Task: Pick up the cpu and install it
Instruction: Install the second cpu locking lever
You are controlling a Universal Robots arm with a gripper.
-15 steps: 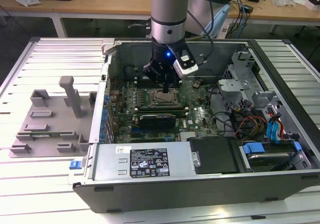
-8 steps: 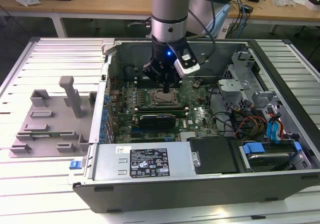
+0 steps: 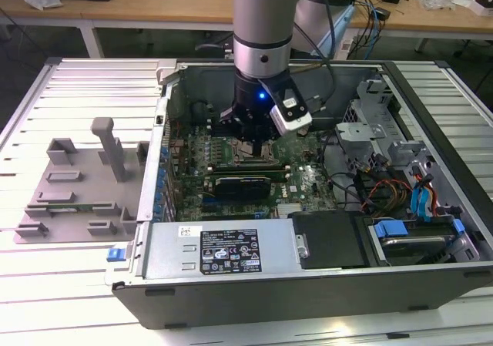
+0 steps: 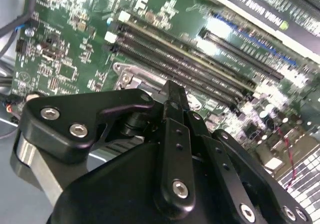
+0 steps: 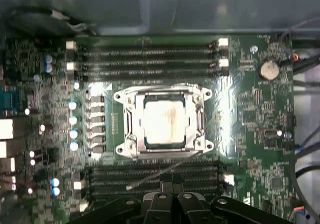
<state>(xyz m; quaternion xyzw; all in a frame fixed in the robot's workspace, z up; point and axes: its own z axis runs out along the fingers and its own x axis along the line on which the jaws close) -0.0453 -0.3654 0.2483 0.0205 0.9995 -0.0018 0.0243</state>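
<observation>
CPU (image 5: pixel 165 120): pale silvery square, seated flat inside the socket frame (image 5: pixel 131 118) on the motherboard (image 5: pixel 250 114), apparently already placed for installation. Gripper (image 5: pixel 172 196): poised above the board beside the socket, inside the open computer case (image 3: pixel 308 284); fingers drawn together, apparently holding nothing. Fingertips partly cut off; seating contact unclear.

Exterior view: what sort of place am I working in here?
Likely an electronics lab or test bench: an open computer case lies on a slatted metal table, and cluttered wooden workbenches with cables stand behind.
</observation>
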